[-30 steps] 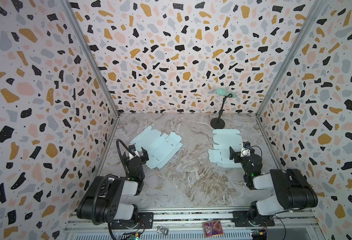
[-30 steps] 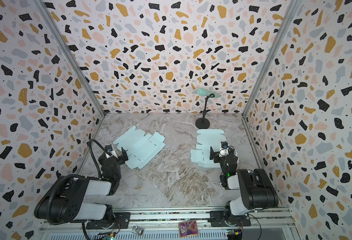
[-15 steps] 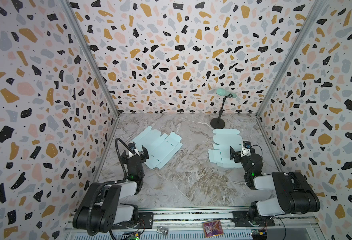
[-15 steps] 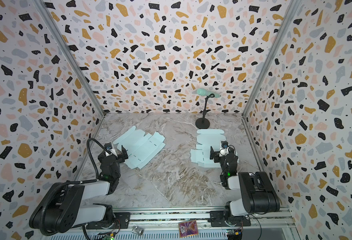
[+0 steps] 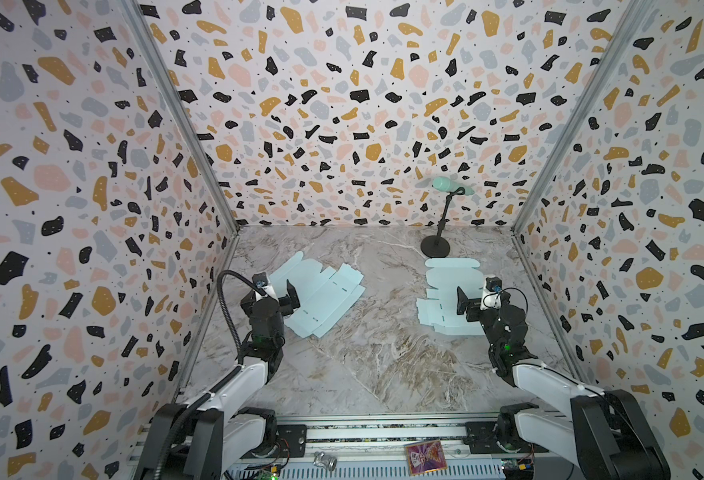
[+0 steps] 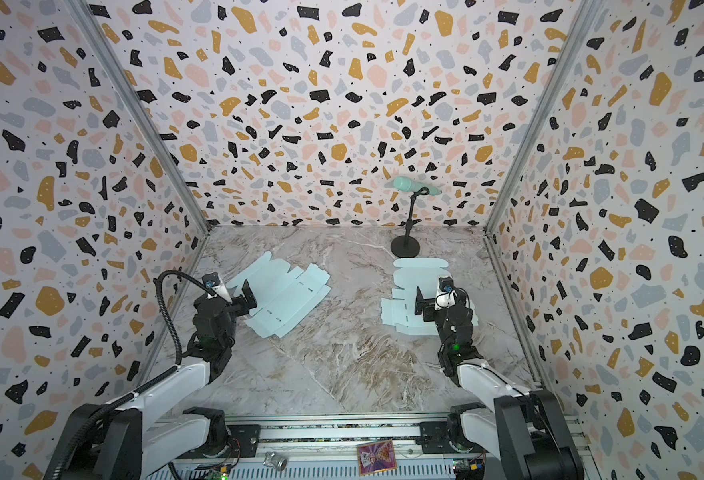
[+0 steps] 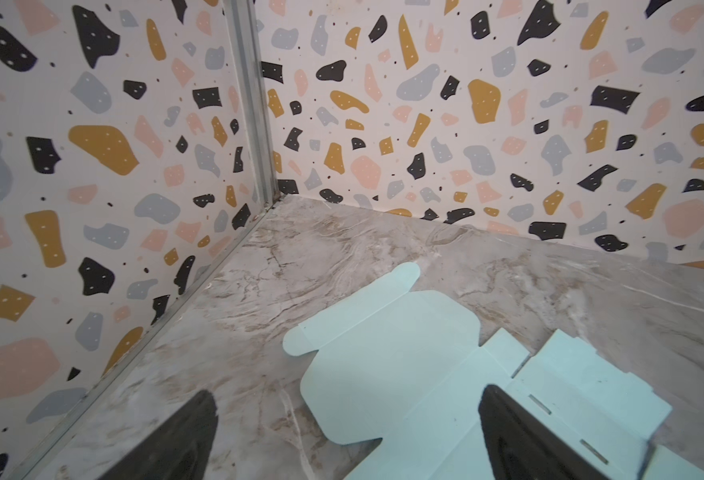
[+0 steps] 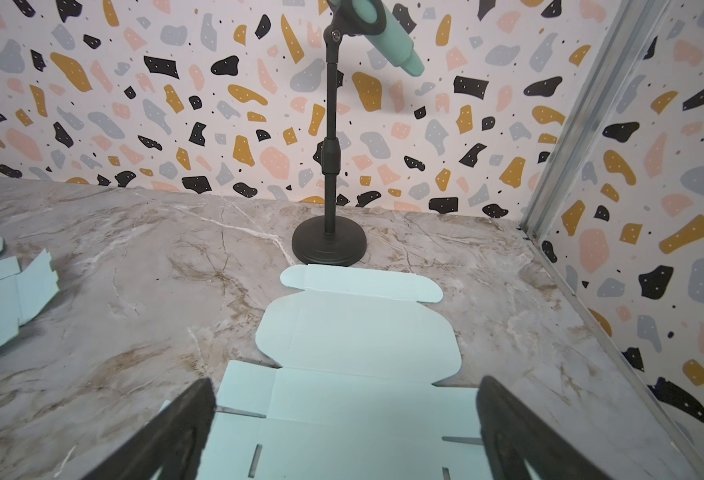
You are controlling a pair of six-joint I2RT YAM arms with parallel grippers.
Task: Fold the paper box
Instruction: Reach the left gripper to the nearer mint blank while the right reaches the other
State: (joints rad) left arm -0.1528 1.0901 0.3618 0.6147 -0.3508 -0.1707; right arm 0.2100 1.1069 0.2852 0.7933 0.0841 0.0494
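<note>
Sheets of pale mint card, two in number, are seen lying flat and unfolded on the marbled counter. The left paper box is laid at a slant near the left wall, with its rounded flap turned toward the back left corner. The right paper box is laid squarely, and its rounded flap is set just in front of the round base of a black stand. A mint cylinder is clipped, tilted, at the top of that stand. The two sheets are placed well apart, with bare counter between them.

The left claw is held over the near left edge of the left paper box, its jaws spread wide and nothing gripped between them. In the left wrist view one black finger is seen above a slotted panel of the sheet, and the other finger above bare counter.

The right claw is likewise spread wide and empty, and is held over the near right part of the right paper box. In the right wrist view the sheet's slotted panels are framed between the two dark fingers. No fingertip touches the card.

A small printed card and a small metal part are seen on the front rail.
</note>
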